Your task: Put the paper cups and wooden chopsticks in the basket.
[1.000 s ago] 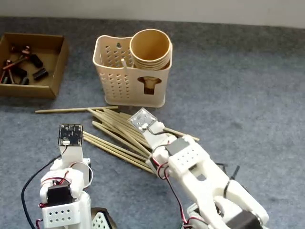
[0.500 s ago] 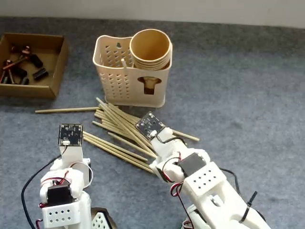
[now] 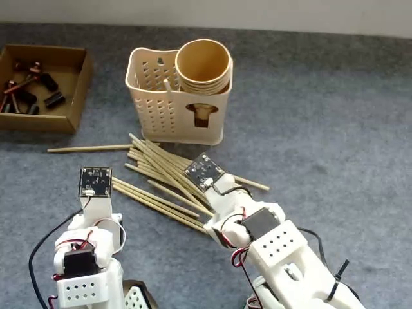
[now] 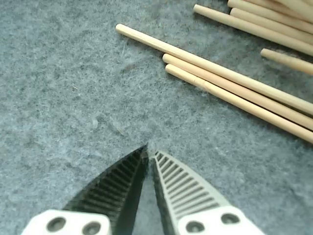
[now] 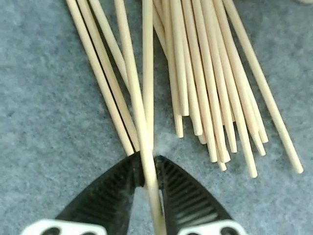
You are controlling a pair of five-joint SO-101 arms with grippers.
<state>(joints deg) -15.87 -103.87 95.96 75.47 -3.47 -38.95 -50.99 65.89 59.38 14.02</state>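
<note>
At my 10 o'clock sits an open brown cardboard box (image 3: pixel 38 122) holding dark parts. My left tool (image 4: pixel 148 155) is clenched on nothing, its tips over the grey carpeted surface (image 4: pixel 58 88), with loose pale wooden chopsticks (image 3: pixel 161 174) at its 2 o'clock. The cream perforated plastic basket (image 3: pixel 154 112) stands at 12 o'clock, stacked tan paper cups (image 3: pixel 205 64) inside it. My right tool (image 5: pixel 148 164) is clenched on a single chopstick (image 5: pixel 133 103) at the pile's near end.
</note>
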